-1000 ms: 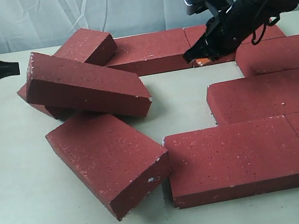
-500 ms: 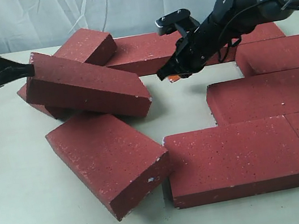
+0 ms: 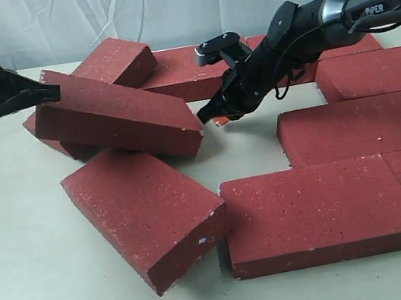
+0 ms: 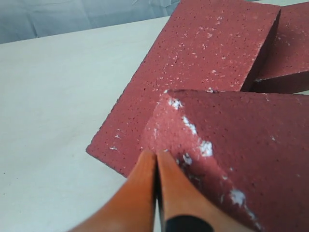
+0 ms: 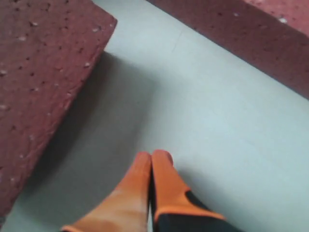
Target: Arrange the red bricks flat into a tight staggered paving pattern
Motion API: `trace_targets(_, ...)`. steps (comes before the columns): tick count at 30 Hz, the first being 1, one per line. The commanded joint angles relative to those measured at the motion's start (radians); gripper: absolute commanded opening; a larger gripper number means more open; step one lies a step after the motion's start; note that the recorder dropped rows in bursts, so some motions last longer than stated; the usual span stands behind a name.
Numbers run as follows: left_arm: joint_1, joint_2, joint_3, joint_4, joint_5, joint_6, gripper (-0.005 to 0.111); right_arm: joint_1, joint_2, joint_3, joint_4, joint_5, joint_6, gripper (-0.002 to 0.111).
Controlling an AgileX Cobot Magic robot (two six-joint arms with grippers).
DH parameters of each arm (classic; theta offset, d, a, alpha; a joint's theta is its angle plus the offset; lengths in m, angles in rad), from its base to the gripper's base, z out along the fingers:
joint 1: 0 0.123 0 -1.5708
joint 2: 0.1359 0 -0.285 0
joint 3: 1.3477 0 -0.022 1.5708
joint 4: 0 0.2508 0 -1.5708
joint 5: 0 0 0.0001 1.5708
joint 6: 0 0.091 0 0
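Note:
Several red bricks lie on the table. A tilted brick (image 3: 114, 114) leans across a pile at the left, over a brick (image 3: 115, 60) behind it and another (image 3: 146, 213) in front. Flat bricks (image 3: 322, 210) form rows at the right and back. My left gripper (image 3: 52, 90) is shut, its tips touching the tilted brick's upper left corner (image 4: 166, 104). My right gripper (image 3: 206, 116) is shut with nothing in it, low over the bare table just right of the tilted brick's end (image 5: 43, 96). Its orange fingertips (image 5: 161, 157) are pressed together.
A bare gap of table (image 3: 248, 138) lies between the pile and the flat rows. The back row brick (image 3: 202, 69) runs behind the right arm. A white cloth backdrop (image 3: 175, 0) hangs behind the table.
My right arm has swung left and down from the back row toward the tilted brick's right end. My left gripper has moved right up to that brick's upper left corner.

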Motion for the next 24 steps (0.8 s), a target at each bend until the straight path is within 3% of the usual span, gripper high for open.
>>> trace_targets(1,-0.002,0.002,-0.004,0.006,-0.003,0.001,0.000,0.018,0.003,-0.009,0.008,-0.001,-0.010,-0.001)
trace_targets(24,-0.028,0.048,-0.004,-0.013,-0.022,0.001,0.000,0.031,-0.001,-0.010,0.045,0.007,-0.037,-0.001)
